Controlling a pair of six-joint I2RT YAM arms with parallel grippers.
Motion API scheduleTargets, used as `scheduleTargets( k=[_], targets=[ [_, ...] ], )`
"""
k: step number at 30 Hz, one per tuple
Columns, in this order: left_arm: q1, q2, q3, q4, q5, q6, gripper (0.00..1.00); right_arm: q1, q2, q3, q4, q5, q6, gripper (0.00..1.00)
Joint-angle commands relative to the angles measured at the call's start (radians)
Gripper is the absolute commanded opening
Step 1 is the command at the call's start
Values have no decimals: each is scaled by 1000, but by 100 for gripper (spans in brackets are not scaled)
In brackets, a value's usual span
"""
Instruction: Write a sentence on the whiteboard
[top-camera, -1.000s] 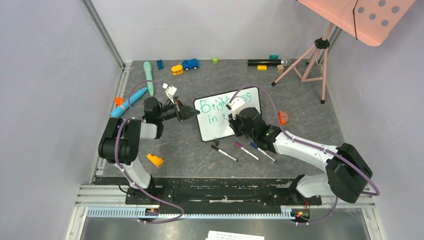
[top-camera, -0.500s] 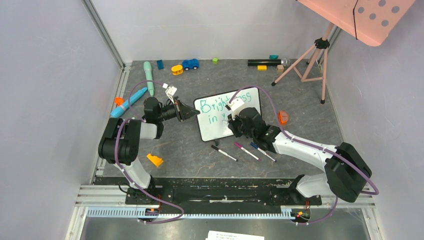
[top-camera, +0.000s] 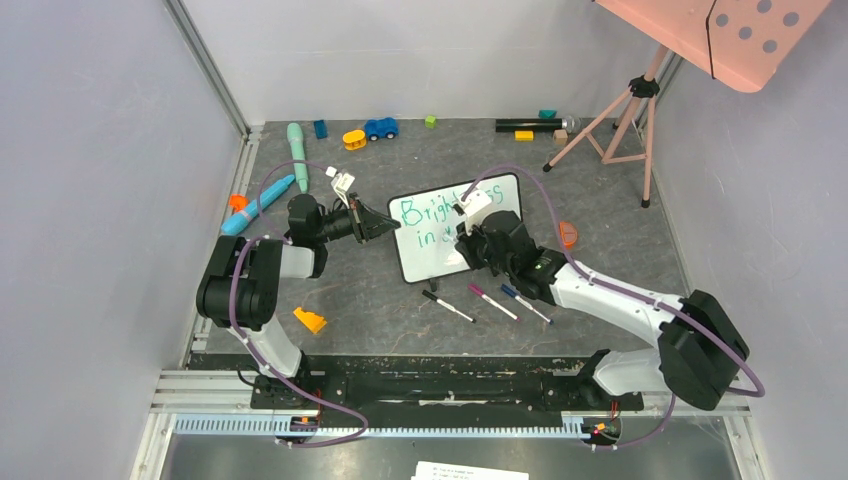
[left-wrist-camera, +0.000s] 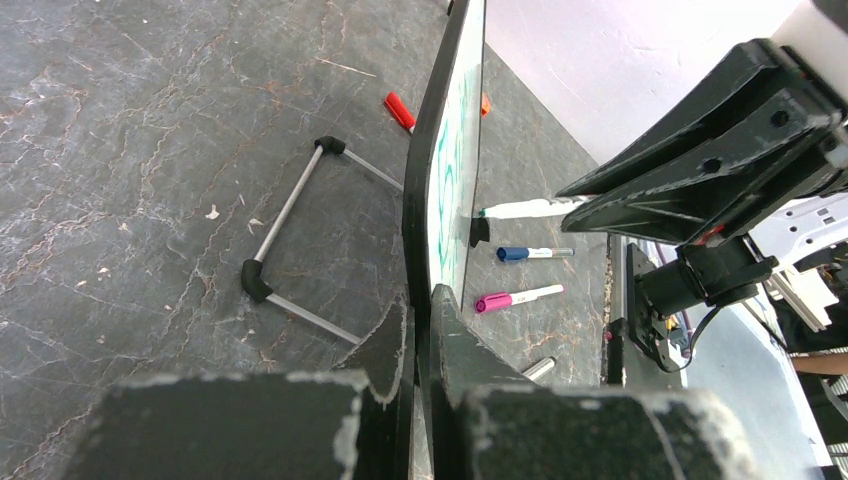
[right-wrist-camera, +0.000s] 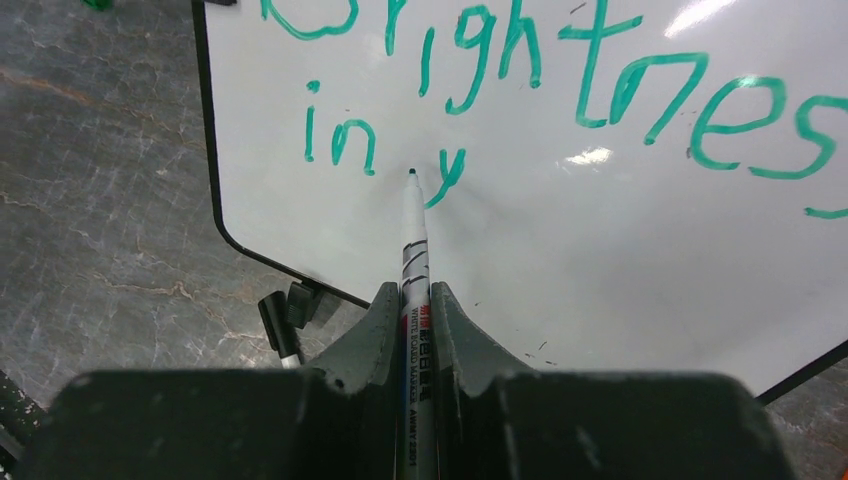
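Observation:
The whiteboard (top-camera: 432, 262) stands tilted on its feet mid-table, black-framed. My left gripper (top-camera: 388, 228) is shut on its left edge; in the left wrist view the fingertips (left-wrist-camera: 395, 325) pinch the frame (left-wrist-camera: 440, 170), seen edge-on. The sentence (right-wrist-camera: 560, 70) reads "Brightness" in teal-green, with "in y" below it. My right gripper (right-wrist-camera: 411, 300) is shut on a white marker (right-wrist-camera: 413, 240) whose tip sits at the board face just left of the "y". From above, the right gripper (top-camera: 466, 232) covers the board's middle.
A black (top-camera: 447, 306), a pink (top-camera: 493, 301) and a blue marker (top-camera: 525, 303) lie in front of the board. An orange block (top-camera: 309, 320) is front left, an orange disc (top-camera: 567, 235) right. Toys line the back edge; a pink tripod (top-camera: 620, 120) holds a dotted panel (top-camera: 740, 35).
My right gripper has shifted slightly up and right across the board with the marker. The left arm and the board have not moved.

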Motion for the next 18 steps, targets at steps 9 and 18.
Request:
scheduleTargets(
  k=[9, 18],
  targets=[
    [-15, -17, 10, -18, 2, 116, 2, -33, -35, 24, -8, 55, -1, 0],
    [-15, -15, 11, -20, 2, 116, 2, -44, -27, 29, -10, 73, -10, 0]
  ],
)
